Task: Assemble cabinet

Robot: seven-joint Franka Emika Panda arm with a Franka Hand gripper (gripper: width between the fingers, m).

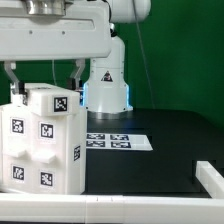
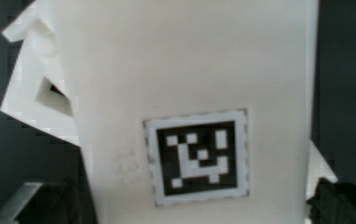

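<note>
The cabinet (image 1: pixel 45 145) is a white box with several black-and-white marker tags, standing at the exterior view's left near the front. My gripper (image 1: pixel 45 90) hangs right above it, jaws wide apart. One finger (image 1: pixel 12 82) is by the box's left top edge and the other (image 1: pixel 78 75) by its right. In the wrist view a white block on top of the cabinet (image 2: pixel 175 90) fills most of the frame, with one tag showing. My gripper (image 2: pixel 193 208) straddles the block, with dark fingertips (image 2: pixel 43 205) on both sides. I see no firm contact.
The marker board (image 1: pixel 118 141) lies flat on the black table to the right of the cabinet. The robot's white base (image 1: pixel 105 85) stands behind it. A white rail (image 1: pixel 207 185) runs along the table's right and front edges. Green curtain behind.
</note>
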